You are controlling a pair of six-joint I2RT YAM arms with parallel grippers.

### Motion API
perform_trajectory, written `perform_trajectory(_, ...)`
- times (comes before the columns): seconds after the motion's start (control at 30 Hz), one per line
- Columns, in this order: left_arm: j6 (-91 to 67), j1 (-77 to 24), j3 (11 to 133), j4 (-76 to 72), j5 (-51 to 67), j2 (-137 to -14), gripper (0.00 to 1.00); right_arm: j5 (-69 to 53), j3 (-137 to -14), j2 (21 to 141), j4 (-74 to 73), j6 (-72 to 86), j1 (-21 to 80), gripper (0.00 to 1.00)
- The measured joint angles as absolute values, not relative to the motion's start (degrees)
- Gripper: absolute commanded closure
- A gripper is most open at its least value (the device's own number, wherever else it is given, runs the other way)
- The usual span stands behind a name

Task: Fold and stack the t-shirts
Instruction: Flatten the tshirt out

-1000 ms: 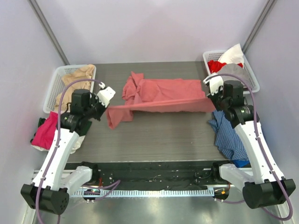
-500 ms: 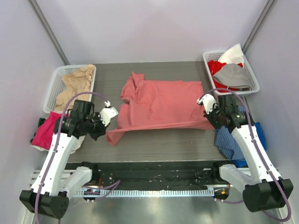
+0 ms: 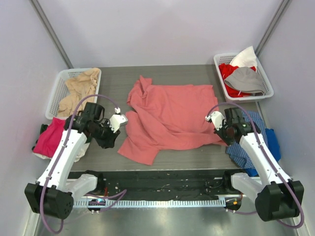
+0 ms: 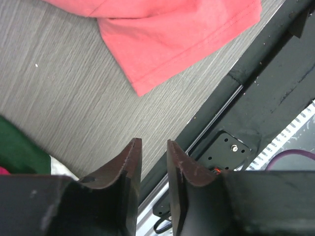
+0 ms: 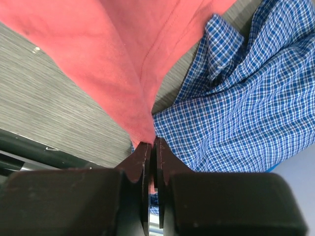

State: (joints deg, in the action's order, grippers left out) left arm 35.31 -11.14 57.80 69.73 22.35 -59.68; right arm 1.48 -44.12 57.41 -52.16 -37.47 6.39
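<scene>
Starting at the near edge, a black rail (image 3: 157, 186) runs along the front of the grey wood-grain table (image 3: 187, 156). Just beyond it on the left side, the left gripper (image 4: 152, 147) is over bare table, with its two dark fingers parted by a narrow gap and nothing between them. The near-left corner of the salmon-red t-shirt (image 3: 170, 115) lies a little to the right of it, not touching the fingers. On the right side, the right gripper (image 5: 150, 145) has its fingers pressed together on a pointed corner of this same t-shirt, at its near-right edge, and the cloth rises from the table into the pinch. Just beside this gripper lies a blue checked shirt (image 3: 248, 145), crumpled at the right border of the table. At the left border, beside the left arm, a magenta-pink t-shirt (image 3: 49, 137) is partly hidden by the arm. The salmon-red t-shirt itself is spread over the middle of the table, wrinkled, with a bunched part at its far-left corner. Farther back, a white basket (image 3: 55, 96) in the left corner holds a beige t-shirt (image 3: 81, 88). Another white basket (image 3: 217, 63) in the right corner holds a red garment (image 3: 229, 71), a grey garment (image 3: 246, 81) and a white cloth (image 3: 244, 59).
</scene>
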Motion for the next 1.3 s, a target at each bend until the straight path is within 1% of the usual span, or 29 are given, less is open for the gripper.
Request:
perform_trajectory(0.03,35.3,-11.1,57.7,69.7,22.3,-60.0,0.61,1.9,-43.9,57.4,-52.1,-37.6,6.4,0.73)
perform_trajectory(0.1,35.3,-11.1,57.3,69.3,22.3,-60.1,0.56,2.3,-43.7,57.5,-51.7,-37.6,6.3,0.61)
perform_trajectory(0.13,35.2,-11.1,56.8,68.8,22.1,-60.1,0.52,2.4,-43.7,57.7,-51.5,-37.7,6.3,0.52)
perform_trajectory(0.17,35.2,-11.1,56.3,68.1,22.0,-60.1,0.5,2.4,-43.7,57.8,-51.3,-37.7,6.3,0.47)
perform_trajectory(0.23,34.9,-11.2,55.7,66.5,21.7,-60.1,0.5,2.3,-43.7,58.4,-51.0,-37.4,6.3,0.35)
perform_trajectory(0.27,34.7,-11.2,55.6,65.4,21.4,-60.2,0.49,2.2,-43.8,58.8,-51.0,-37.4,6.3,0.31)
perform_trajectory(0.3,34.5,-11.2,55.6,63.8,21.3,-60.3,0.47,2.0,-43.9,59.3,-51.0,-37.4,6.3,0.23)
perform_trajectory(0.33,34.0,-11.2,55.7,62.3,21.0,-60.7,0.43,1.8,-44.0,59.8,-51.1,-37.3,6.3,0.15)
perform_trajectory(0.37,33.5,-11.2,56.0,61.1,20.9,-61.1,0.42,1.5,-44.3,60.2,-51.2,-37.3,6.3,0.13)
perform_trajectory(0.4,32.9,-11.2,56.3,59.5,20.7,-61.8,0.41,1.0,-44.6,60.4,-51.4,-37.1,6.3,0.09)
perform_trajectory(0.43,31.8,-11.2,56.9,57.3,20.5,-63.0,0.38,0.4,-45.0,60.4,-51.5,-37.2,6.3,0.04)
perform_trajectory(0.47,31.0,-11.2,57.3,55.4,20.4,-64.0,0.36,-0.3,-45.5,60.4,-51.6,-37.2,6.3,0.0)
perform_trajectory(0.5,29.7,-11.2,57.9,52.9,19.9,-65.3,0.34,-1.0,-46.3,60.4,-51.2,-37.0,6.3,0.0)
perform_trajectory(0.53,28.2,-11.2,58.5,49.6,19.3,-66.9,0.3,-1.5,-46.9,60.4,-50.8,-36.6,6.3,0.0)
perform_trajectory(0.63,24.4,-11.2,62.0,41.8,16.5,-73.0,0.24,-2.3,-49.2,61.3,-47.1,-34.9,6.3,0.0)
perform_trajectory(0.7,22.3,-11.2,66.5,36.5,14.3,-79.5,0.21,-2.3,-51.7,64.5,-42.3,-33.0,6.3,0.0)
perform_trajectory(0.73,21.3,-11.2,68.8,34.5,13.2,-82.5,0.18,-2.2,-52.8,66.6,-39.7,-32.3,6.3,0.01)
perform_trajectory(0.87,18.0,-11.2,81.2,25.6,8.5,-96.9,0.14,-0.7,-56.3,74.9,-29.6,-29.1,6.3,0.0)
perform_trajectory(1.07,16.4,-11.2,94.8,18.9,3.4,-112.2,0.11,3.0,-61.1,83.8,-19.7,-27.1,6.3,0.0)
perform_trajectory(1.17,16.7,-11.2,99.9,17.1,0.8,-118.0,0.11,4.2,-62.9,86.8,-16.4,-26.8,6.3,0.0)
perform_trajectory(1.3,17.8,-11.2,101.9,16.1,-1.4,-122.2,0.11,4.8,-63.7,89.1,-14.1,-26.5,6.3,0.0)
